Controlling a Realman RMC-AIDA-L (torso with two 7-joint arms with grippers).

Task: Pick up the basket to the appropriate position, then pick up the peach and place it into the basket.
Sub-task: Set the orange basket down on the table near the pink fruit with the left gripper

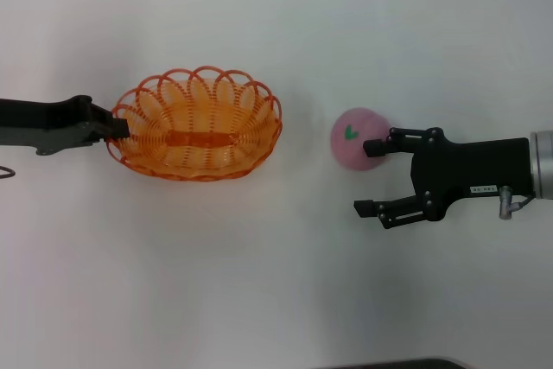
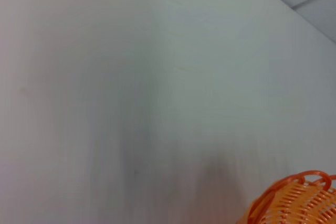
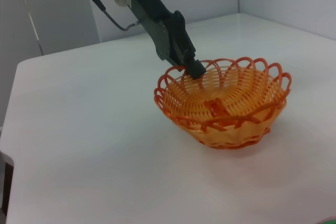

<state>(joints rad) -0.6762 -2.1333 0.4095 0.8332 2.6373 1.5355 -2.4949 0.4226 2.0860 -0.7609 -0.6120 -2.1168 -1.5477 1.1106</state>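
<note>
The orange wire basket [image 1: 197, 124] stands on the white table left of centre. My left gripper [image 1: 119, 130] reaches in from the left and is shut on the basket's left rim; the right wrist view shows the basket [image 3: 226, 103] with the left gripper [image 3: 195, 70] pinching its rim. A piece of the basket's rim [image 2: 299, 198] shows in the left wrist view. The pink peach [image 1: 356, 139] with its green leaf mark lies to the right of the basket. My right gripper [image 1: 363, 177] is open just beside the peach, its upper finger overlapping the peach's near side, not closed on it.
The white table [image 1: 276, 283] spreads all round the basket and peach. A dark edge [image 1: 389, 364] shows at the bottom of the head view. The right wrist view shows the table's edge [image 3: 10, 145] and walls behind it.
</note>
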